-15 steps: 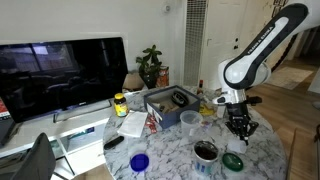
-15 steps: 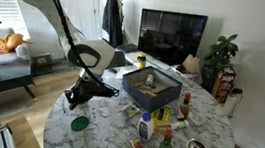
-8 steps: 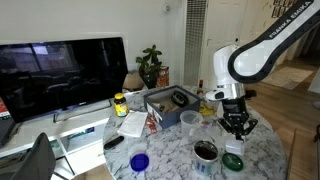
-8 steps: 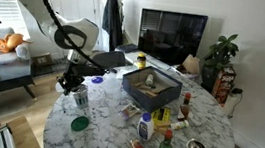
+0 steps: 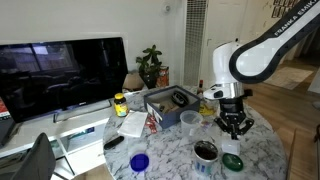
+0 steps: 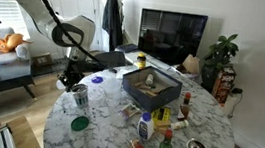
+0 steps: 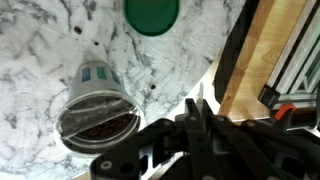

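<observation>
Above the marble table [image 6: 106,133], near its edge: my gripper [image 5: 236,126] hung with jaws clenched together, a small whitish item between them.
Can: the can [image 7: 97,105] stood upright and open on the marble, dark contents showing, just beside me, untouched.
Green lid: the green lid [image 7: 152,12] lay flat near the can, not touching it.
Grey box: the grey box [image 6: 151,86] sat mid-table, well apart.

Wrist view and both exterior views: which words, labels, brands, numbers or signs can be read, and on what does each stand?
No text can be read with certainty.
Arm: dark lettering along the white link, too small to read.
Jar: printed label on its side in the wrist view, blurred.
Bottles: coloured labels, too small to read.
</observation>
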### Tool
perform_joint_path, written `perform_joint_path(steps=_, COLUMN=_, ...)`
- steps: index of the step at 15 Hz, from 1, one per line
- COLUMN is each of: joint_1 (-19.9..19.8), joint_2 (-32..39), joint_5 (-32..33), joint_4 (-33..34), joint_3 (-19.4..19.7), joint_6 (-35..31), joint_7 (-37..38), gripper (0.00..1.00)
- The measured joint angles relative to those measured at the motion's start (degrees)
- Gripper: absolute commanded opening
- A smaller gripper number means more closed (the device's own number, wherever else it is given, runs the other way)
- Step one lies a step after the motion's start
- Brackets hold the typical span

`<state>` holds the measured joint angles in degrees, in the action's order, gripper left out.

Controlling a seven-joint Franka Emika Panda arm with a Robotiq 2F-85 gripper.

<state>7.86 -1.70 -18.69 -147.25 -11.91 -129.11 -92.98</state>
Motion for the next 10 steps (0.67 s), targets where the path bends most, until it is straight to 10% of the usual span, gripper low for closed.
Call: perform_joint_path(steps=10, joint_1=4.2, joint_2=2.2, joint_5=22.0, joint_4=-2.2, joint_3=-1.5, joint_6=-23.4, joint_7=6.2, gripper=0.02)
